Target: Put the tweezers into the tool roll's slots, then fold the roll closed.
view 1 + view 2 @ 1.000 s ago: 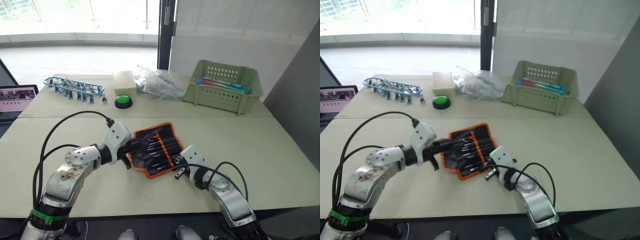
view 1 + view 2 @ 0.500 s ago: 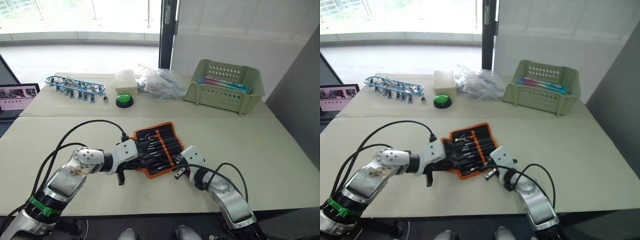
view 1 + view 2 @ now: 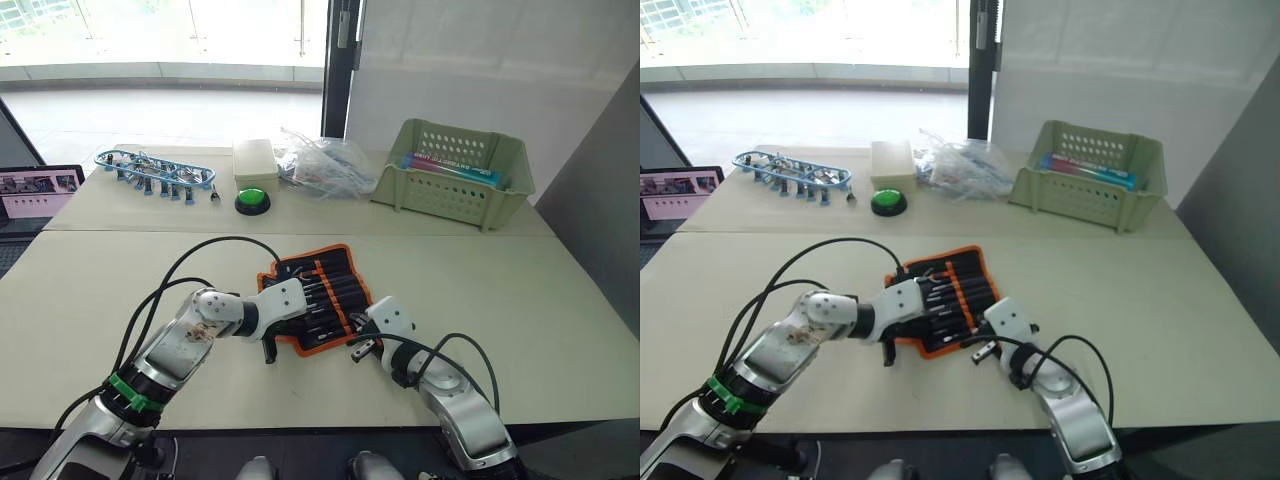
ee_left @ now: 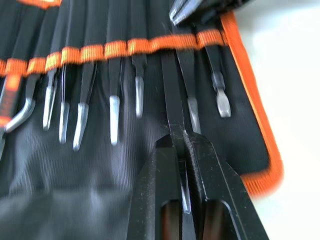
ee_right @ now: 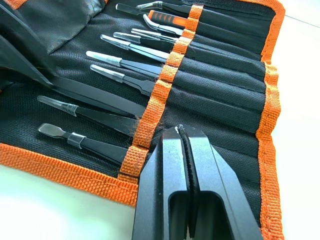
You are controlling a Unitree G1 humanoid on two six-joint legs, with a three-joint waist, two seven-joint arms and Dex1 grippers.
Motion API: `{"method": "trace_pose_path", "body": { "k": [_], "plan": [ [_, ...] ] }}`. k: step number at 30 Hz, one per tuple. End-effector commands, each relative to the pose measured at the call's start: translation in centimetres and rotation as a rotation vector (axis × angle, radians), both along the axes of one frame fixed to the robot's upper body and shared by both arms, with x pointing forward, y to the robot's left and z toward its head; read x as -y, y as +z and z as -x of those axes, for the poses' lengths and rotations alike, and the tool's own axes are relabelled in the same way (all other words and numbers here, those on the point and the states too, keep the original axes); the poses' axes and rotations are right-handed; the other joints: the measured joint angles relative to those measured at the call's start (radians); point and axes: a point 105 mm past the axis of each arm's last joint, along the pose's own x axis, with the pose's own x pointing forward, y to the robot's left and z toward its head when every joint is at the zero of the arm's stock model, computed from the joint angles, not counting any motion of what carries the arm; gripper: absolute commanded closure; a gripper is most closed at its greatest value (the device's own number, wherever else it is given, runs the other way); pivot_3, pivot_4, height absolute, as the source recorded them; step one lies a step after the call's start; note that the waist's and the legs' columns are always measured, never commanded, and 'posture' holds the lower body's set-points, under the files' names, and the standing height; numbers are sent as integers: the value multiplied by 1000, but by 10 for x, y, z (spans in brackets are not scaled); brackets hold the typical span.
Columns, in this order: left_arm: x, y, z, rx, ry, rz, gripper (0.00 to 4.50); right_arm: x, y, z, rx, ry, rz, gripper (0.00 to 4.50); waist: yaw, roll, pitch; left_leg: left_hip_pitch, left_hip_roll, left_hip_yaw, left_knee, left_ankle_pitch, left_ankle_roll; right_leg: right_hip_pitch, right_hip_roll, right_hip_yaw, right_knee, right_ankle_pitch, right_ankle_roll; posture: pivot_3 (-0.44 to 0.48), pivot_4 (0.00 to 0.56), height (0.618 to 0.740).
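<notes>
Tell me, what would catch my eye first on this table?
Most likely the open black fabric tool roll with orange trim in the middle of the near table, its slots holding slim black pointed tweezers. Both arms meet over it: the left end effector is shut on one tweezer at the slots, and the right end effector rests shut at the roll's near edge. Farther back, a green plastic basket and a round green button stand out.

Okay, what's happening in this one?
The robot is loading a black tool roll that lies open on the table. Its left tool is shut on a tweezer, feeding it under the orange slot band beside the tweezers already seated. The right tool, shut and empty, rests at the roll's near edge. The roll is not yet folded.
</notes>
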Motion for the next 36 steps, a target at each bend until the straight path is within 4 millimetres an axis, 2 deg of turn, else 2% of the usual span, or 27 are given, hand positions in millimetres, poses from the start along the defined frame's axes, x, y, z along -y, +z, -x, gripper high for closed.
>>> {"method": "trace_pose_path", "body": {
  "k": [1,5,9,13,17,18,19,23,26,29,34,36],
  "plan": [
    [24,3,-3,39,-57,26,4476,2,-17,5,-74,-14,25,4500,3,0,0,0,0,0,0,0,0,0,0,0,0,0,0,0,150,738],
    [41,0,-6,37,-91,52,4476,2,-18,6,-76,-14,24,4500,10,0,0,0,0,0,1,0,0,0,0,0,1,0,0,0,150,738],
    [49,-1,-10,38,-99,60,4476,2,-17,5,-76,-12,24,4500,16,0,0,0,0,0,2,0,0,1,0,0,2,0,0,0,150,738],
    [52,1,-9,31,-106,73,4476,2,-17,6,-76,-12,25,4500,19,1,0,1,-1,-1,3,0,0,2,0,0,2,0,1,0,150,738],
    [46,8,-11,42,-81,94,4476,2,-17,6,-79,-12,26,4500,18,1,0,0,-1,-1,3,0,0,2,0,0,2,1,1,0,150,738],
    [44,13,-11,41,-74,110,3739,2,-17,7,-79,-11,26,4500,18,1,0,0,-1,-1,3,0,0,1,0,0,2,1,1,0,150,738],
    [40,19,-11,44,-69,127,3506,2,-17,7,-80,-10,26,4500,17,1,0,0,-1,-1,3,0,0,1,0,0,2,1,1,0,150,738],
    [14,48,2,42,-50,211,2175,4,-17,8,-80,-12,27,4500,4,1,0,-1,0,-1,3,0,0,0,1,0,3,1,1,0,150,738],
    [-13,58,17,18,-19,241,1090,6,-17,8,-80,-12,29,4500,-13,1,0,1,1,-1,2,0,0,0,2,0,5,0,0,0,150,738],
    [-49,63,33,-1,43,258,120,6,-14,8,-69,-3,23,4500,-17,1,0,2,2,-1,2,0,0,0,2,0,4,0,0,0,150,738],
    [-102,63,52,34,187,293,53,2,4,10,3,26,-27,4500,-12,2,0,3,2,0,2,0,0,0,1,0,4,0,0,0,150,738],
    [-122,59,65,43,246,316,53,-4,17,15,53,68,-74,4500,-10,2,0,3,2,0,2,0,0,0,0,0,4,0,0,0,150,738]
  ]
}}
